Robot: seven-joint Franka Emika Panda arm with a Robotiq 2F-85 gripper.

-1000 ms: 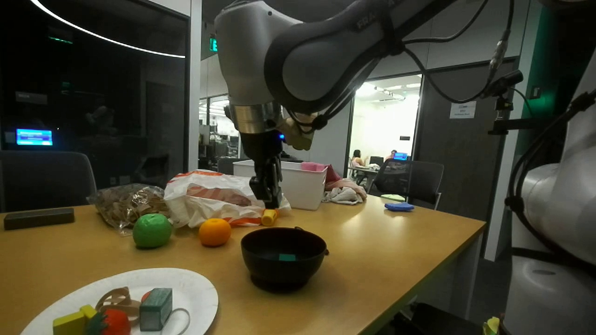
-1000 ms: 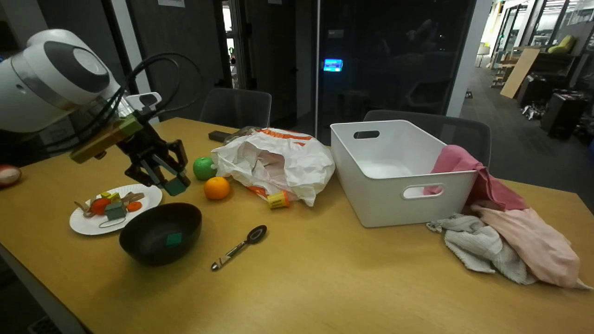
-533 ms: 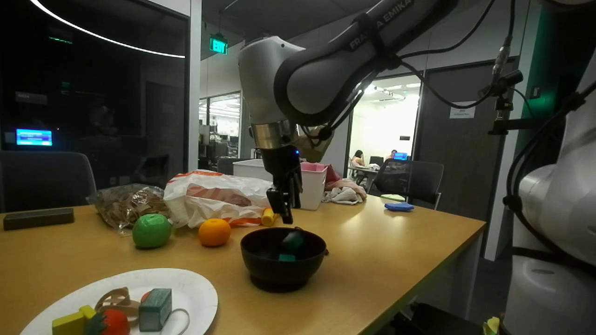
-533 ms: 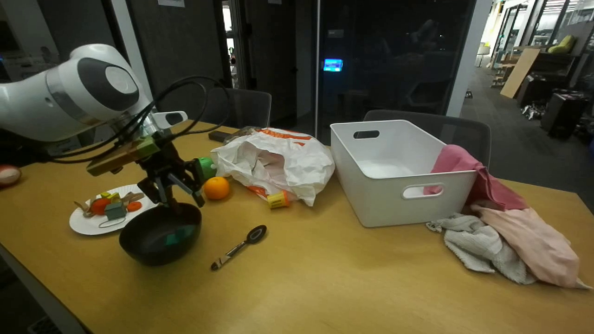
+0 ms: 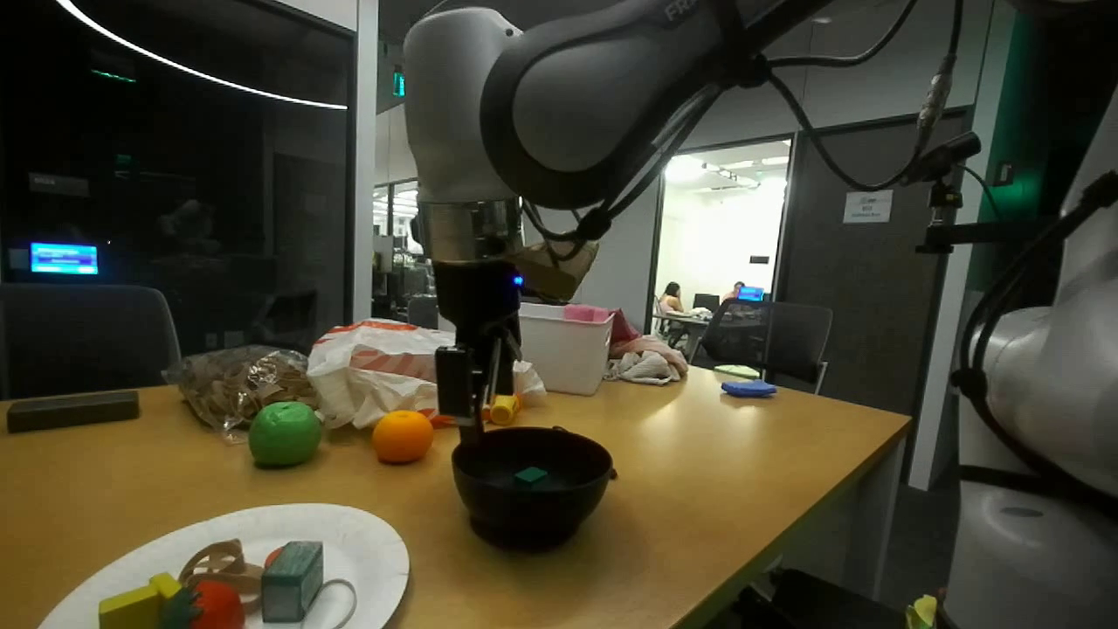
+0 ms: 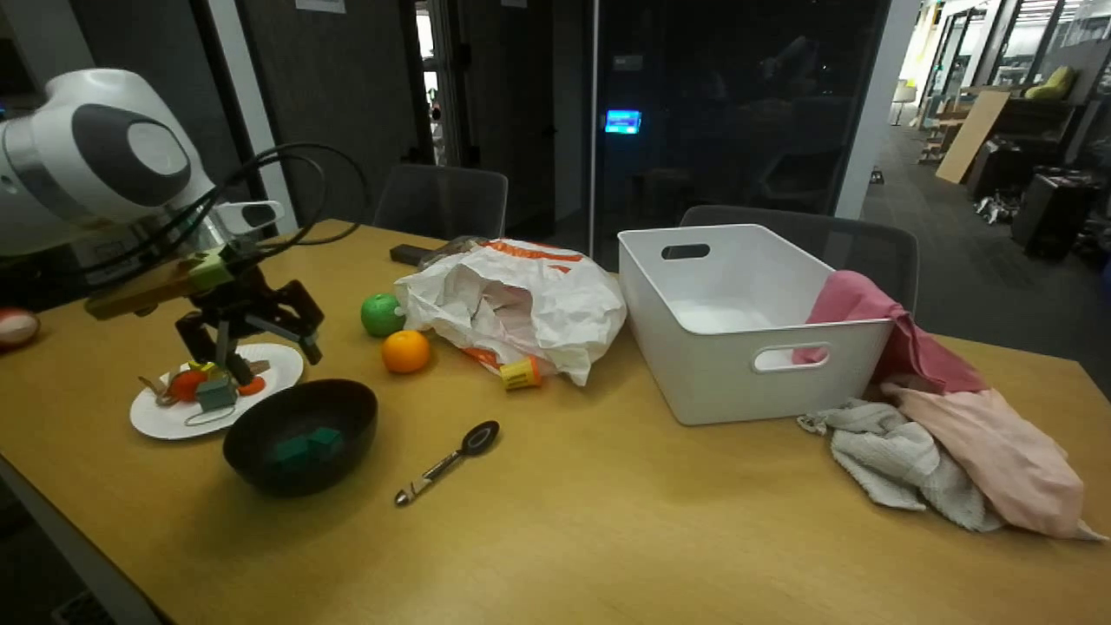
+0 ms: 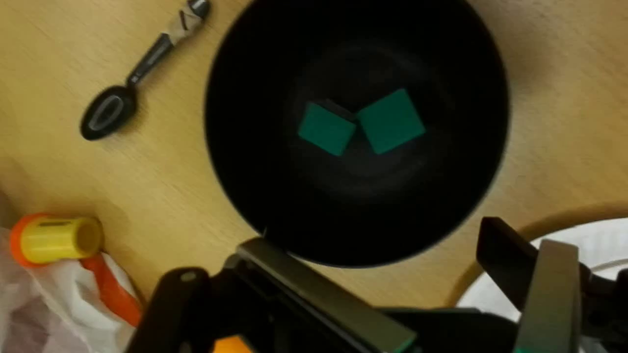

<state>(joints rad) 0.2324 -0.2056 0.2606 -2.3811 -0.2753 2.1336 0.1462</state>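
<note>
In an exterior view, a red-and-white ball point(image 6: 16, 328) lay on the table point(image 6: 608, 529), well to the left of the gripper point(image 6: 276, 360). Next came a white plate point(image 6: 156, 421), just left of the gripper, bearing a grey-green block point(image 6: 217, 393), yellow blocks point(image 6: 204, 366) and a red strawberry point(image 5: 218, 603). The gripper hung with its fingers point(image 7: 549, 289) spread wide, and it had hold of nothing; whether a fingertip touched the bowl point(image 6: 351, 408) could not be told. That black bowl stood upright below the gripper, and on its bottom lay a green block point(image 7: 326, 128) and, just beside it, a second green block point(image 7: 391, 121). To the gripper's right and farther back sat a green fruit point(image 6: 382, 315), with an orange point(image 6: 405, 351) near it. A dark spoon point(image 6: 444, 463) lay right of the gripper and nearer the camera. Beyond it were a crumpled white bag point(image 6: 564, 295) and a yellow tub point(image 6: 518, 375) on its side. Well to the gripper's right stood a white bin point(image 6: 712, 382), a pink cloth point(image 6: 855, 299) draped over its rim, then a grey cloth point(image 6: 911, 460) and a pale pink cloth point(image 6: 1011, 469).
</note>
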